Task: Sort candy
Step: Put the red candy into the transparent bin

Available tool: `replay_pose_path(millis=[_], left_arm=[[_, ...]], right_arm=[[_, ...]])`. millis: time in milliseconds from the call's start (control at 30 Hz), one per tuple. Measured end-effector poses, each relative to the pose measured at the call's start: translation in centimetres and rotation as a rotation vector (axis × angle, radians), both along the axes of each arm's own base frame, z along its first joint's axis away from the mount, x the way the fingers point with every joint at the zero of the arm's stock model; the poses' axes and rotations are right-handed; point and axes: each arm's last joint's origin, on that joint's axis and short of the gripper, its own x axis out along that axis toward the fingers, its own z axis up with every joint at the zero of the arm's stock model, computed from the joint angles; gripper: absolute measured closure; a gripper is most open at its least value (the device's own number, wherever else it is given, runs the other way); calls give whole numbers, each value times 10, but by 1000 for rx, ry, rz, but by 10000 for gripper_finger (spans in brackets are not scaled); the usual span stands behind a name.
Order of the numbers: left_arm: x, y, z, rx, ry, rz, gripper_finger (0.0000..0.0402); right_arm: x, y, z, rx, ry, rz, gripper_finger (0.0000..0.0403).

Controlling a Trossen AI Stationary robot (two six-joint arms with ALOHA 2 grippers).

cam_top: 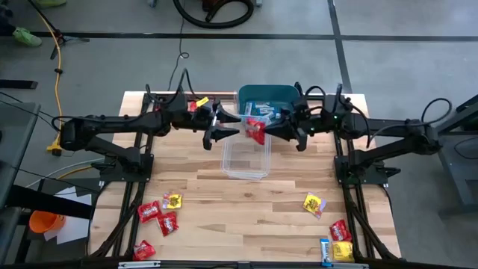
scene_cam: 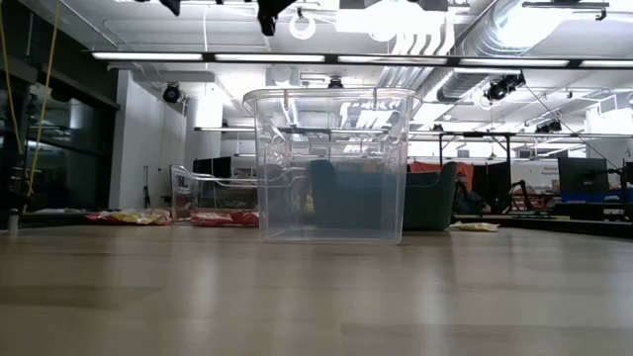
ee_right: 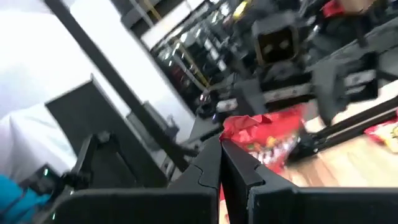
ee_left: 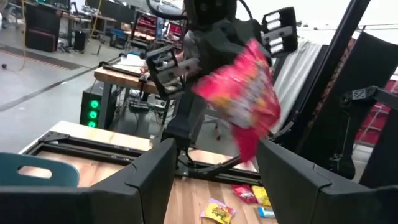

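Candy in a red packet (cam_top: 256, 130) hangs clenched in the right fingers (cam_top: 263, 128) above the clear tub (cam_top: 246, 166), centre of the frame — left fingers (cam_top: 221, 127) released beside it; more packets (cam_top: 158, 213) lie on the surface at lower left.

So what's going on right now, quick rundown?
Right claw shut on red candy packet, held above clear tub. Left claw open, empty, facing it. Loose candy waits on table. Nothing blocking.

Wooden table (cam_top: 246, 202), clear tub (cam_top: 245, 158), teal bin (cam_top: 265, 97), scattered candy packets (cam_top: 158, 212)
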Motion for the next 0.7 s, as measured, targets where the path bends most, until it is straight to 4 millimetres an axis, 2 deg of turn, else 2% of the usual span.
replay_pose_path(millis=[133, 367, 700], left_arm=[[-1, 0, 2, -2, -2, -9, 190], [-1, -8, 3, -112, 15, -180, 190], [0, -8, 3, -79, 6, -113, 190]], right_arm=[[11, 5, 7, -46, 25, 49, 403], [20, 5, 4, -51, 57, 57, 403], [20, 13, 11, -58, -13, 88, 403]])
